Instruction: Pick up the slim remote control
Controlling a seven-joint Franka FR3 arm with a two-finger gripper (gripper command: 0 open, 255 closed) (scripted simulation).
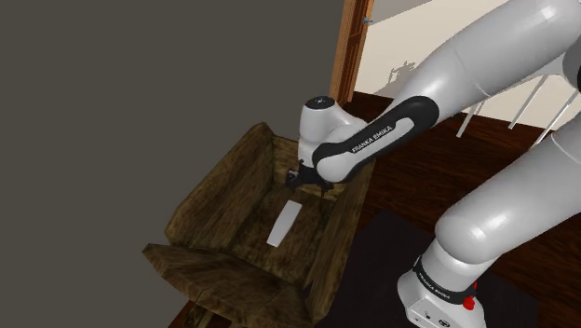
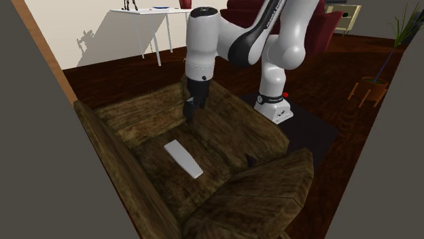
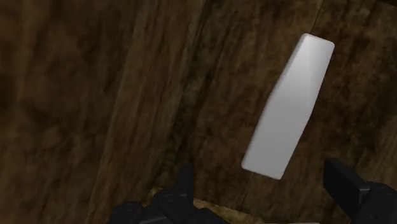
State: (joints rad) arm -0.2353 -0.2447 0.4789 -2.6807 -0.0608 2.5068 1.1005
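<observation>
Gripper [image 2: 192, 113], half hidden behind the forearm in the shoulder view, hangs over the brown sofa [image 2: 114, 117] with fingers apart and empty. The white remote [image 3: 289, 107] lies flat on the sofa seat.

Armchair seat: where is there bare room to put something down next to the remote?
The seat is bare between the remote and the armchair's wall on the second exterior view's right. It is tighter under the open gripper.
</observation>
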